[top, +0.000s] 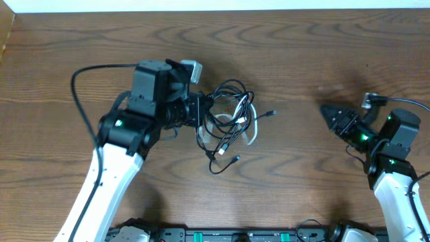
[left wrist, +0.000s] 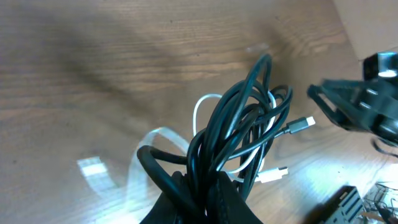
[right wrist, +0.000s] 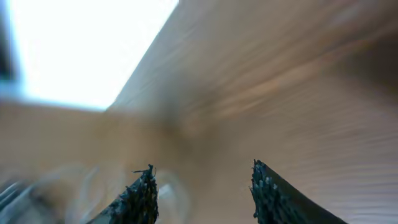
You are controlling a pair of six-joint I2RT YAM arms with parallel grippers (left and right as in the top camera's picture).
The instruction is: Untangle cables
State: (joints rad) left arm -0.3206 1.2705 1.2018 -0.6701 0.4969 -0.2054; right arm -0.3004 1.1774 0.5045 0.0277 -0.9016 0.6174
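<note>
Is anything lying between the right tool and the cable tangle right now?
Nothing visible. Only bare brown wooden table separates the open right tool from the tangled bundle of thin black and white cables, which the left tool grips.

The tabletop (top: 302,54) is brown wood grain with a slight sheen. The cables (left wrist: 211,143) have smooth, glossy plastic jackets, black and white.

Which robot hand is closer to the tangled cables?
Left. The left gripper is clamped on the cables at the bundle's left edge. The right gripper is well off to their right over the table, touching no cable, its fingers apart.
</note>
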